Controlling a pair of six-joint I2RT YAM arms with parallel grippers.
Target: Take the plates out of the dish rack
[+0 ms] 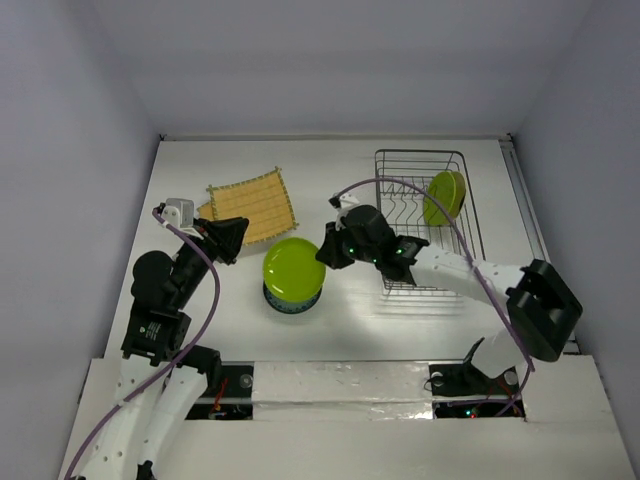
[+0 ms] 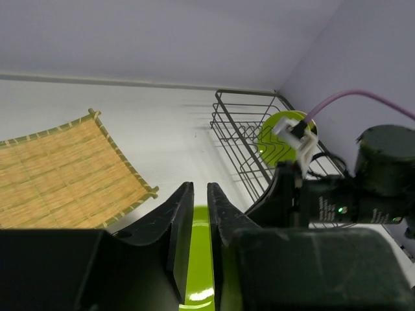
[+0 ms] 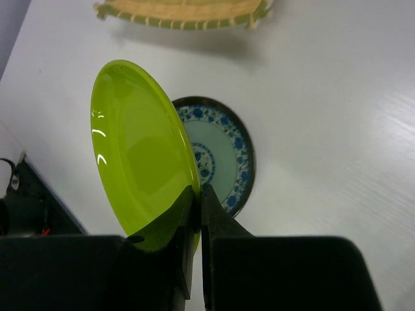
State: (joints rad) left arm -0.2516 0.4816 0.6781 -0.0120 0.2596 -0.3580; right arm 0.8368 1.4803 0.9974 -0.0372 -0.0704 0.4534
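Right gripper jaws pinch a lime-green plate over the blue-white plate, eight o'clock from the dish rack; left gripper jaws nearly pressed together.

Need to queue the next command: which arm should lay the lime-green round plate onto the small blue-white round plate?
Right. The right tool clamps the lime-green round plate by its rim over the small blue-white round plate; the left tool sits near the yellow grid-patterned plates.
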